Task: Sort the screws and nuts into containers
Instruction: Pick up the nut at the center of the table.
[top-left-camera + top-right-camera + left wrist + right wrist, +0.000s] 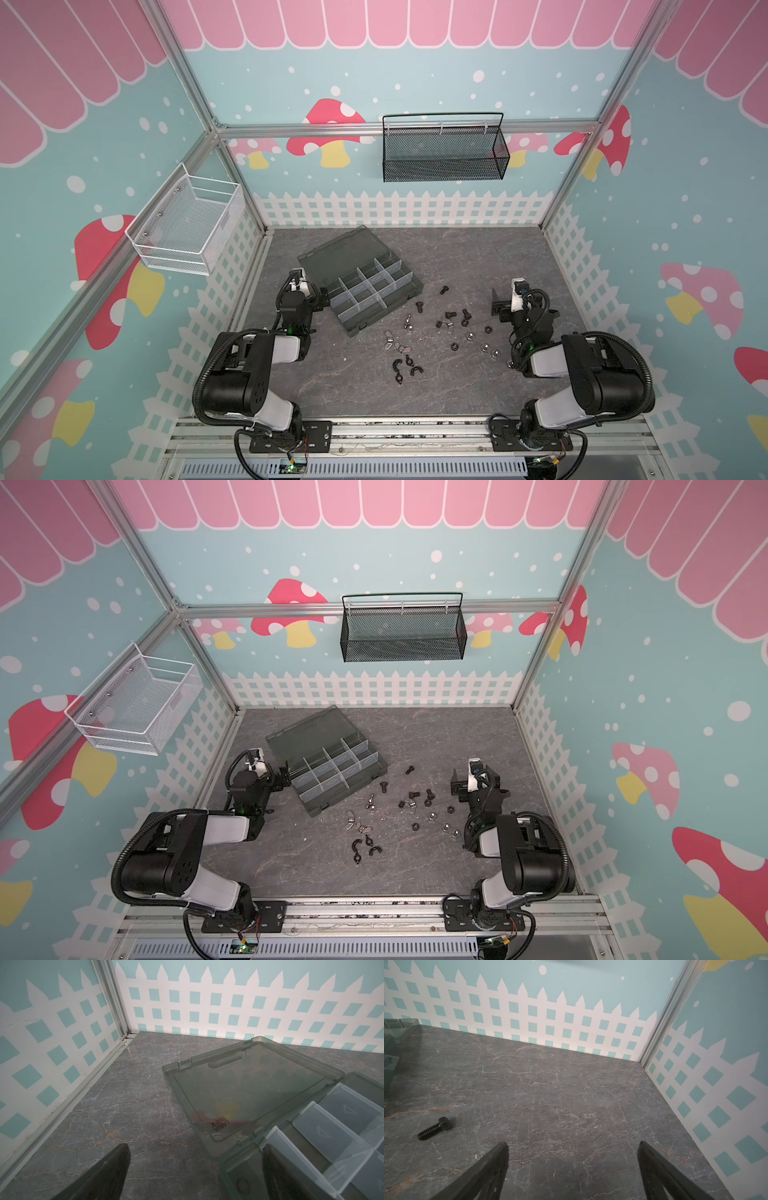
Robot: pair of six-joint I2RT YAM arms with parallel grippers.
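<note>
The dark grey organizer box (358,328) (318,806) lies open left of centre, its smoky lid (345,252) (249,1088) flat behind it. Its containers (365,291) (324,1132) have whitish dividers and look empty. Black screws (419,306) (409,769) (435,1128) and nuts (470,336) (357,848), some silver and some black, lie scattered right of the box. My left gripper (322,297) (196,1147) stands open at the box's left corner, one finger over the corner container. My right gripper (496,305) (573,1144) hangs open over bare table right of the scatter.
A black mesh basket (444,153) hangs on the back wall and a white wire basket (187,226) on the left wall. Fence-patterned walls close three sides of the grey marbled table (457,257). An aluminium rail (407,432) runs along the front.
</note>
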